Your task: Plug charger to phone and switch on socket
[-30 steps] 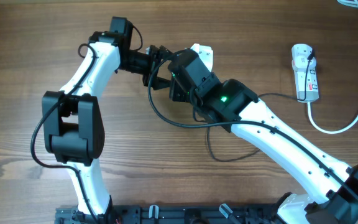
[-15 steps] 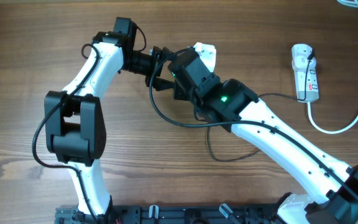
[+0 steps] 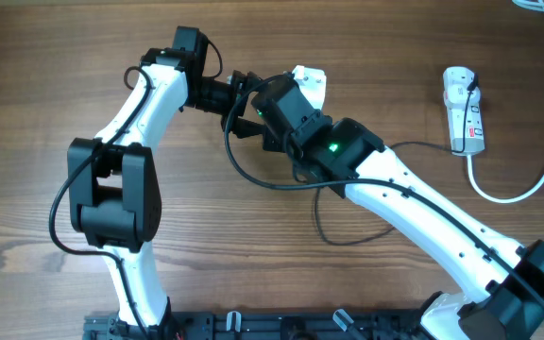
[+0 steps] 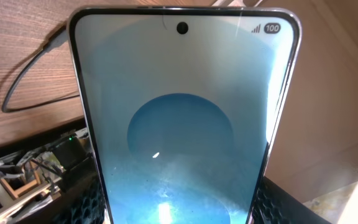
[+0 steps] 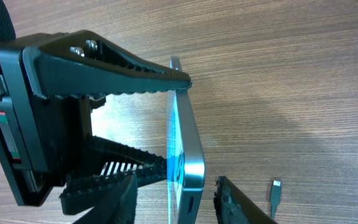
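Overhead: the left end effector [image 3: 237, 102] is holding the phone [image 3: 312, 85] raised over the table [image 3: 45, 57], probably to present its port end to the right end effector [image 3: 267, 106]. The socket [image 3: 464, 111] is lying well apart, to the right.

Left wrist: the phone's screen is facing the camera, with the fingers [image 4: 271, 202] clamping its lower sides.

Right wrist: the phone is standing edge-on, gripped by the left jaws. The right end effector is straddling the phone's near end, partly open with a gap showing, and is holding nothing. The charger [image 5: 276, 191] tip is lying on the table just beside it.
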`<state>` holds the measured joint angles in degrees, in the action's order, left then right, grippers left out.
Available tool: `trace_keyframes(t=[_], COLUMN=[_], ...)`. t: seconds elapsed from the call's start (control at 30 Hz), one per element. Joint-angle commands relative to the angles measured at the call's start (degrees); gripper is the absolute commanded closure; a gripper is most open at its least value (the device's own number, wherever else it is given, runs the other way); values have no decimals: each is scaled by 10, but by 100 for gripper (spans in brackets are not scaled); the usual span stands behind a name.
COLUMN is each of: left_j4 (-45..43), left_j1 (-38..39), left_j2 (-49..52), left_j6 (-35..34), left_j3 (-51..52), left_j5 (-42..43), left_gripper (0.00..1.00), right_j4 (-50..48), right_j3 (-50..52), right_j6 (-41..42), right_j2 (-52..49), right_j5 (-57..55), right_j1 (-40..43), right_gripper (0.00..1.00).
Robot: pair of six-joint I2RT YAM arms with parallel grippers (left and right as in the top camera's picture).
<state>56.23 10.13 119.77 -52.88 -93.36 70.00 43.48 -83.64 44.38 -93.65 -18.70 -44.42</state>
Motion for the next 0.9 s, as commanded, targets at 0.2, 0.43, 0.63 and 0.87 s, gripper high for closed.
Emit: trace_keyframes(t=[0.2,0.43,0.63,0.87], left_j4=[1,1,1,1], left_j1=[3,5,7,10], left_j2=[-20,-20,-20,-20], left_j6=[-3,-3,-3,-3], left_j3=[-1,-1,-1,-1], left_j5=[47,47,43,43], left_gripper=[32,32,33,33], right_j4=[-9,-9,-10,-10], right_j3=[-11,-11,-11,-11], right_j6=[6,6,6,7], right_j2=[-7,-7,-7,-7], right_j5=[-30,-38,-42,-40], right_j1=[-2,-2,-2,-2], right_gripper=[60,60,59,62])
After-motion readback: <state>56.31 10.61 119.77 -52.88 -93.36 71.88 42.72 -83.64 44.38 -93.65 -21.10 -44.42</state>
